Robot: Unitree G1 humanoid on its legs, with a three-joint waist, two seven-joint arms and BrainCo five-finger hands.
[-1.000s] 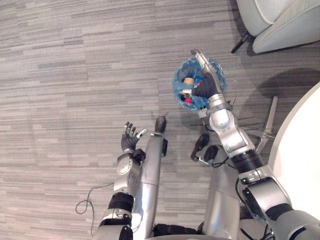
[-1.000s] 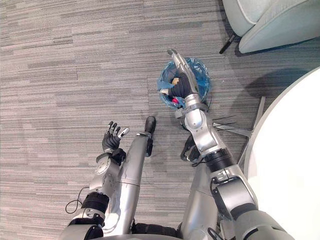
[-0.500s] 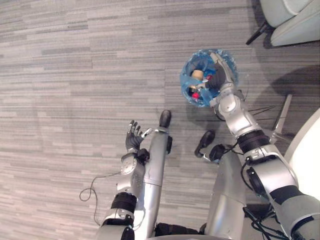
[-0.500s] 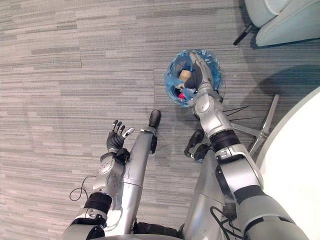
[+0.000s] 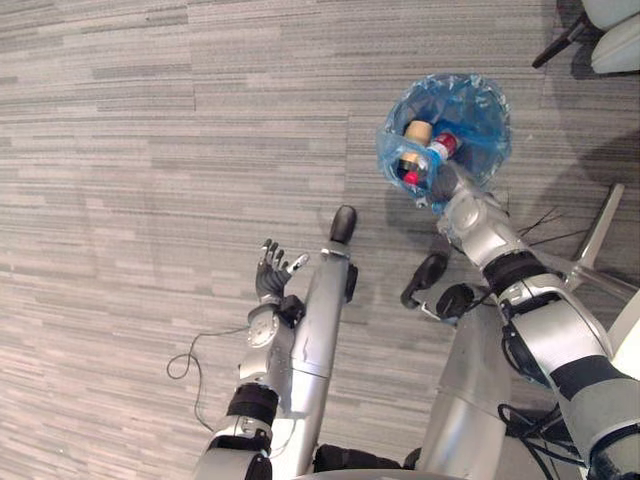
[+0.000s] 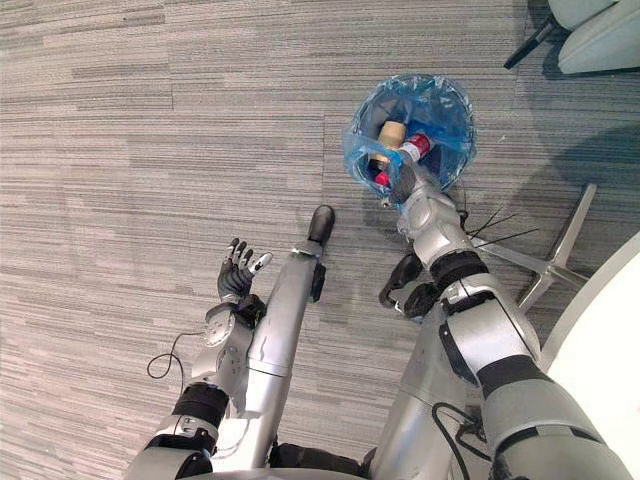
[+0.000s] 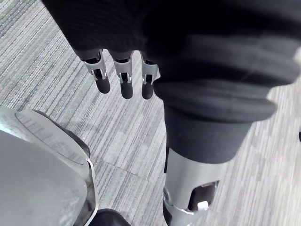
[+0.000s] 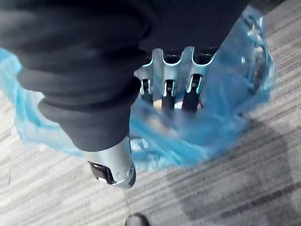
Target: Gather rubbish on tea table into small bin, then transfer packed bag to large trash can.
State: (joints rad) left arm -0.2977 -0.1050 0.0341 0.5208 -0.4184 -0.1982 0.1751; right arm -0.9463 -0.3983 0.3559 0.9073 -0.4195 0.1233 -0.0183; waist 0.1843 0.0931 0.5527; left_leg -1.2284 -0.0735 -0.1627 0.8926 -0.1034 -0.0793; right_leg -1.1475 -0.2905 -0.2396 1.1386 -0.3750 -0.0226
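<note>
A blue bag [image 5: 458, 100] of thin plastic lines a small bin on the grey striped carpet [image 5: 150, 150] below the right robot hand [image 5: 439, 182], which is reached forward on a stretched arm; the bag's mouth is seen gaping from above, and the hand is placed at its near rim; in the right wrist view the fingers [image 8: 170, 87] are seen bent down into the crumpled plastic, but the rim is not yet gripped, while the thumb [image 8: 112, 170] is kept apart below; a shadow is cast on the carpet beside the bag. Rubbish is seen lying inside the bag: a tan cylinder [image 5: 416, 131], a red and white piece [image 5: 444, 146] just beside it, and a smaller red bit [image 5: 410, 177] near the hand. The left robot hand [image 5: 270, 279] is held low over the carpet, well apart from the bag, with nothing in it and its fingers [image 7: 123, 81] spread loosely and nearly straight. The curved white edge of a counter [image 6: 612, 318] is seen at the right, and part of a pale chair [image 6: 600, 35] at the far right corner.
</note>
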